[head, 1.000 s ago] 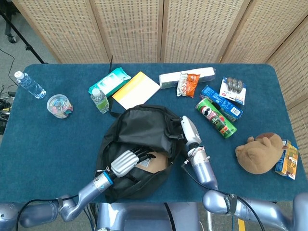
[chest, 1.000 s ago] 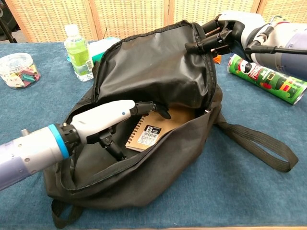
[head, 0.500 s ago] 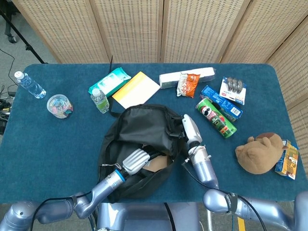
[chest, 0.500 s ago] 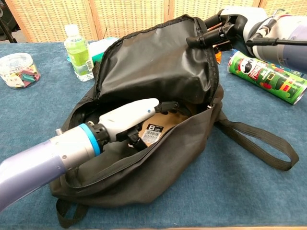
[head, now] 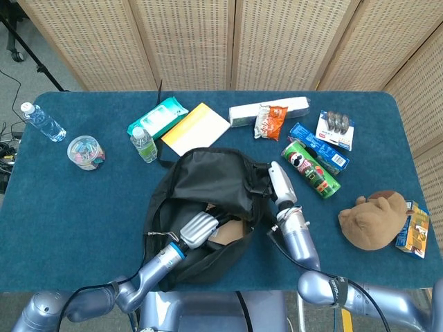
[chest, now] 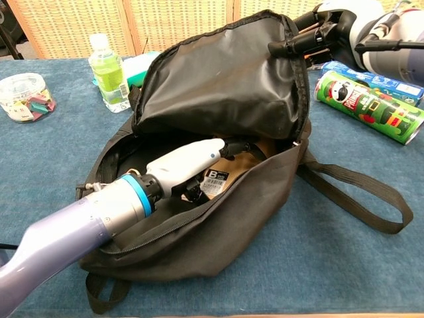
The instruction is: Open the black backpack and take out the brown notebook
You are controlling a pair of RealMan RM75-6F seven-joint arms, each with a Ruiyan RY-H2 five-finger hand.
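My left hand [chest: 189,162] reaches inside the open backpack [chest: 225,86], fingers on the notebook [chest: 228,173], grip unclear; my right hand [chest: 331,26] pinches the flap's far right edge, holding it up.

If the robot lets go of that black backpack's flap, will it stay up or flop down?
Probably flop: the black backpack looks like thin, creased fabric, raised only where the right robot hand holds its flap. The strap lies limp on the table, suggesting little stiffness.

black backpack [chest: 225,86]: centre of the chest view, unzipped, its flap raised, mouth gaping.
brown notebook [chest: 228,173]: spiral-bound with a white label, lying inside the mouth, partly hidden.
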